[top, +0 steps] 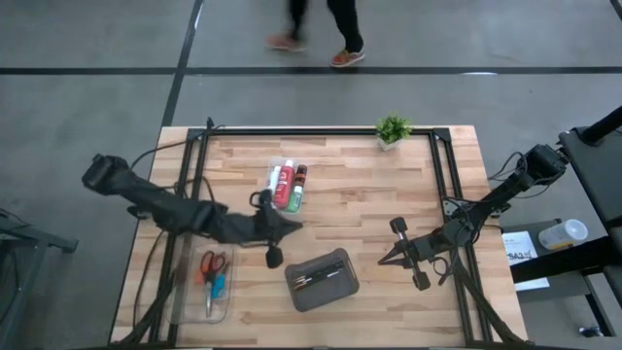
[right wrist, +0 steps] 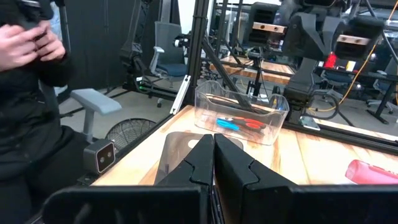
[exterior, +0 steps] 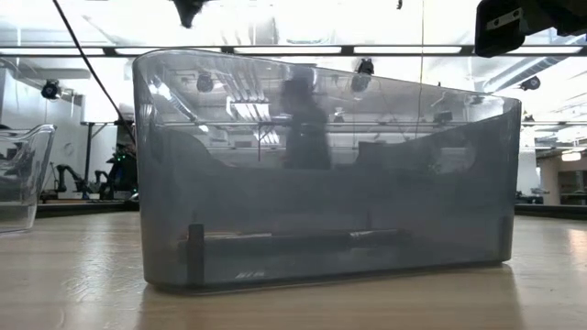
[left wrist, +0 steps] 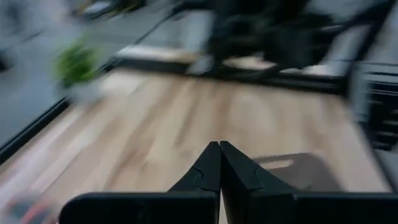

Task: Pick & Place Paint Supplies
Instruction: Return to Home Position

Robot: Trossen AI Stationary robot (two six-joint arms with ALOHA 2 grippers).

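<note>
While both my arms reach in over the table (top: 369,194), my left gripper (top: 293,226) sits near the middle with its fingers pressed tight together, holding nothing. It is between the clear box (top: 271,168) with the paint tubes (top: 288,185) and the grey case (top: 340,264) where the brushes (top: 319,280) lie. My right gripper (top: 384,260), pinched together and empty, points at that case from the right. The scissors (top: 212,272) lie in a second clear box (top: 190,306) near the front left corner.
</note>
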